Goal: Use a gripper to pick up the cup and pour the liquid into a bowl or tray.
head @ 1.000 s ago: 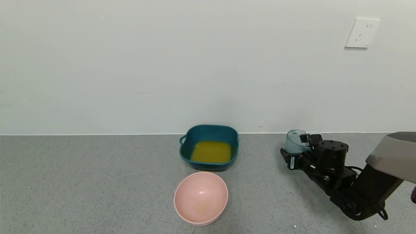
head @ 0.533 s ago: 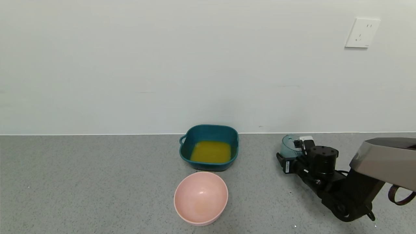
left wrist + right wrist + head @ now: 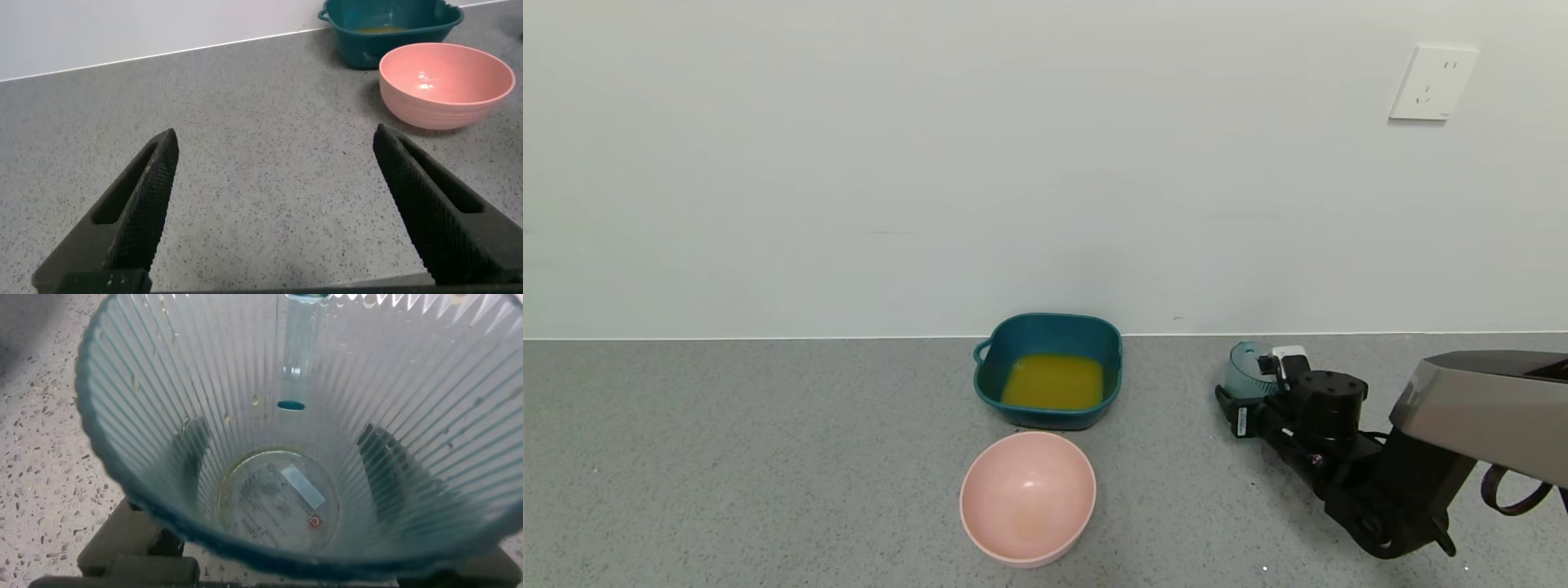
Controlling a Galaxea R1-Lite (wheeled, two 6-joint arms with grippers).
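The ribbed blue-green cup (image 3: pixel 1243 369) stands upright at the right of the counter, low at the surface. My right gripper (image 3: pixel 1251 384) is shut on it, one finger on each side. In the right wrist view the cup (image 3: pixel 278 384) is empty apart from a few drops, and the dark fingers (image 3: pixel 384 461) show through its walls. The orange-yellow liquid (image 3: pixel 1054 381) lies in the dark teal square dish (image 3: pixel 1045 320), left of the cup. My left gripper (image 3: pixel 276 139) is open and empty over bare counter, out of the head view.
A round pink bowl (image 3: pixel 1027 496) sits empty just in front of the dish; it also shows in the left wrist view (image 3: pixel 445 82), with the dish (image 3: pixel 388 33) behind it. The wall runs close behind the counter, with a socket (image 3: pixel 1432 83) at the upper right.
My right arm has come down and slightly left with the cup, bringing it lower onto the counter. The dish, liquid and pink bowl have not moved.
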